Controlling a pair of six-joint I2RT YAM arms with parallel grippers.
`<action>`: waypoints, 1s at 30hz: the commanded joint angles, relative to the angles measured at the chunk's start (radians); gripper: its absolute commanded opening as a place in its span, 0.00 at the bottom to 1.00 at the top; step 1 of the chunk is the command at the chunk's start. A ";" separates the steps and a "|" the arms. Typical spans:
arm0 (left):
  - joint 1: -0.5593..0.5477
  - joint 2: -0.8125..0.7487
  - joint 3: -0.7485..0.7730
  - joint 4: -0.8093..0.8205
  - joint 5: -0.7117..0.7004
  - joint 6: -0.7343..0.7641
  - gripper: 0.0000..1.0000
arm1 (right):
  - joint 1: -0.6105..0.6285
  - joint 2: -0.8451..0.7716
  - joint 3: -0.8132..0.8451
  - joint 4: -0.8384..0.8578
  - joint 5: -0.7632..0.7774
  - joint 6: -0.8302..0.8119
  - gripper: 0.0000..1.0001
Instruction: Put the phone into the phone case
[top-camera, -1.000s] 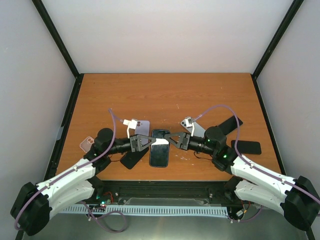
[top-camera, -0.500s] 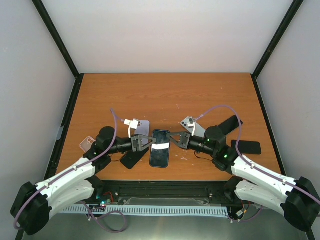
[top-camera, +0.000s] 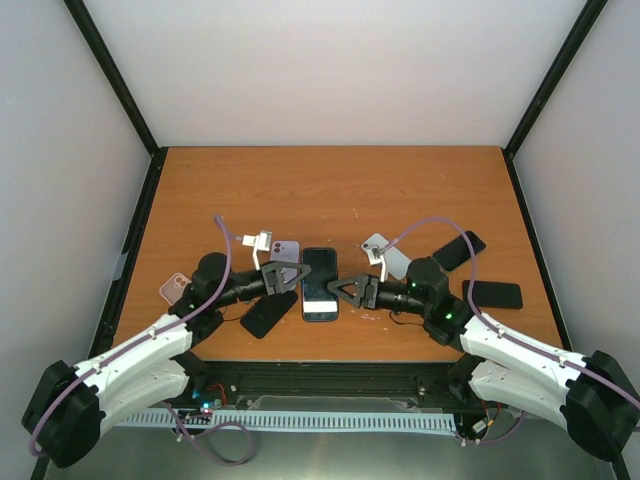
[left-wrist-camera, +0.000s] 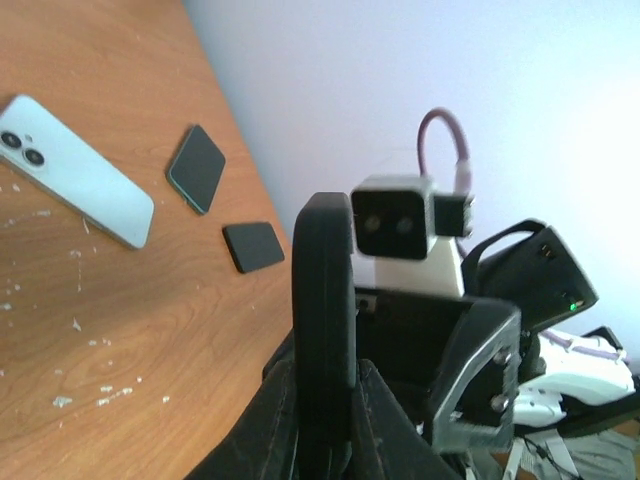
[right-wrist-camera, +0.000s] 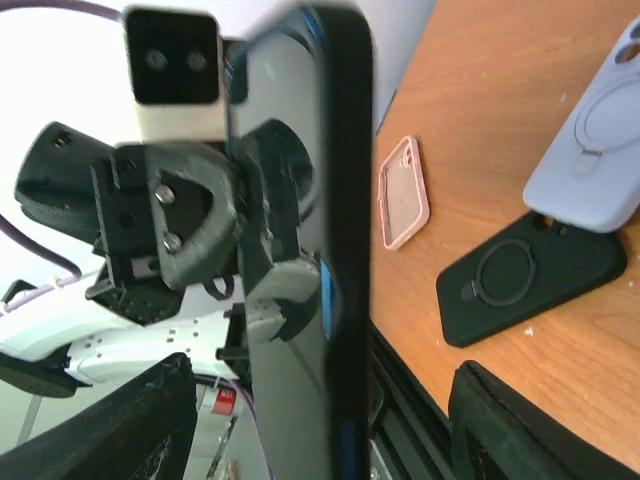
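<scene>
The phone (top-camera: 320, 285) is a glossy dark slab with a thick matte black rim, held screen up with a pale streak of light across the glass. Whether that rim is a case already fitted cannot be told. The phone is held well above the near middle of the table (top-camera: 330, 190), between the two arms.

The left gripper (top-camera: 296, 278) is clamped on the phone's left long edge, jaws pinched tight on the rim. The right gripper (top-camera: 338, 291) stands just beside the right long edge with its jaws spread wide. In the right wrist view its fingers (right-wrist-camera: 530, 420) sit well apart on either side of the phone, not touching it.

There is one phone in the grip. Three loose cases lie to its left: a pink case (top-camera: 175, 288), a black case (top-camera: 268, 316) with a ring on its back, and a lilac case (top-camera: 286, 250). To its right lie one pale blue handset (left-wrist-camera: 75, 170), back up with two lenses, and two dark slabs (top-camera: 458, 250) (top-camera: 492, 294), each apart from the others
</scene>
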 joint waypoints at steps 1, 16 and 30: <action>0.005 -0.029 0.017 0.130 -0.086 -0.037 0.00 | 0.012 0.017 -0.041 0.064 -0.068 0.026 0.67; 0.005 0.005 0.035 0.019 -0.170 -0.006 0.00 | 0.020 0.038 -0.080 0.169 -0.059 0.099 0.03; 0.005 -0.005 -0.105 0.086 -0.050 -0.125 0.58 | 0.019 -0.005 -0.083 0.170 0.158 0.131 0.03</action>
